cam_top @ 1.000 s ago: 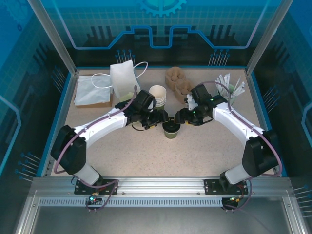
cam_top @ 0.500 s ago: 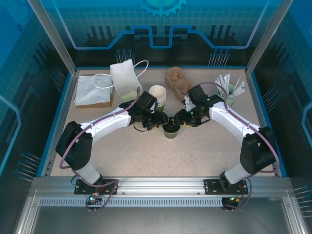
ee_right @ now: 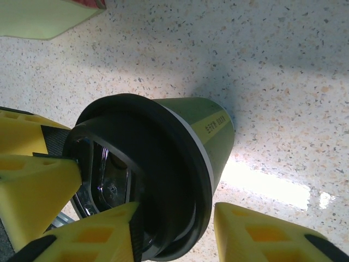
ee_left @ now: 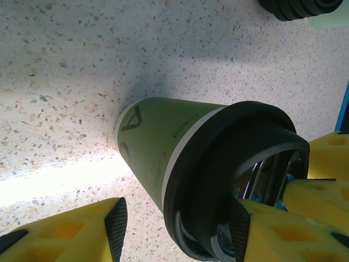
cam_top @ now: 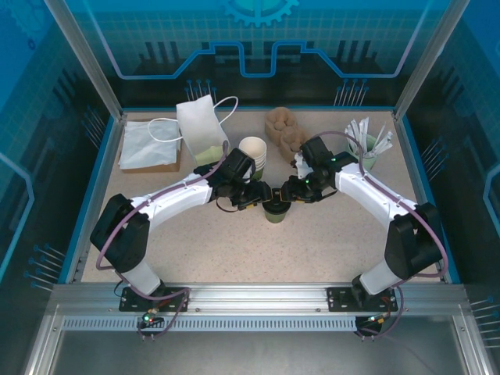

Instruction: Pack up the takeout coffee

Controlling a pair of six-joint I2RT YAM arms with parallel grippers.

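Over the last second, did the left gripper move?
Yes. The left gripper has come down a little toward the takeout coffee, judged against the stack of cups behind it.

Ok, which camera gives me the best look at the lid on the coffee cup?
Left wrist: the black lid is close and sharp, with most of its rim visible above the coffee cup and its green wall. Right wrist shows it close too, from the other side. In top external it is a small dark disc.

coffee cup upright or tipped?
Upright: the coffee cup stands on its base on the table, black lid on top.
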